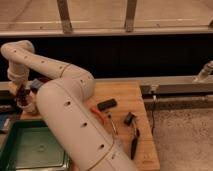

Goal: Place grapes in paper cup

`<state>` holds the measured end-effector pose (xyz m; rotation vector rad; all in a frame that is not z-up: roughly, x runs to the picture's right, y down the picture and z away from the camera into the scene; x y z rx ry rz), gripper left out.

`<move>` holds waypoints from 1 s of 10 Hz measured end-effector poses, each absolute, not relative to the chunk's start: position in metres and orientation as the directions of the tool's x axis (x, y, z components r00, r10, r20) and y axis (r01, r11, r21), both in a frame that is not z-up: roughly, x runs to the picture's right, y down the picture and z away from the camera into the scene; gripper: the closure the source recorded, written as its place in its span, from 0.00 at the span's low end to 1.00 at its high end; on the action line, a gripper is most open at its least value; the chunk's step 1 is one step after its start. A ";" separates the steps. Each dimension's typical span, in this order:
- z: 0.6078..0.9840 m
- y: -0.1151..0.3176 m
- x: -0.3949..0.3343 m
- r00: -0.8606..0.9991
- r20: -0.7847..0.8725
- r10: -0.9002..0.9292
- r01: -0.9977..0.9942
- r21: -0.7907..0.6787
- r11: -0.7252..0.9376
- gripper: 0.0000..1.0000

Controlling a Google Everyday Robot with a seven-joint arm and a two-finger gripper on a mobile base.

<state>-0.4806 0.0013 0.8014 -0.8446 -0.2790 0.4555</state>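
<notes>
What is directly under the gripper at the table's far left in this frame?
The gripper hangs at the table's left edge with something dark at its tip, probably the grapes, over the cream paper cup. The arm hides the cup's right side; its inside cannot be seen.
</notes>
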 end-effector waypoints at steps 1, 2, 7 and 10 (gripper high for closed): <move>0.801 0.002 -0.481 0.867 0.060 0.495 -0.274 -0.772 0.574 0.22; 0.801 0.003 -0.480 0.865 0.060 0.498 -0.275 -0.774 0.570 0.20; 0.797 0.004 -0.476 0.856 0.074 0.511 -0.272 -0.776 0.569 0.20; 0.787 -0.010 -0.468 0.827 0.111 0.551 -0.287 -0.759 0.584 0.20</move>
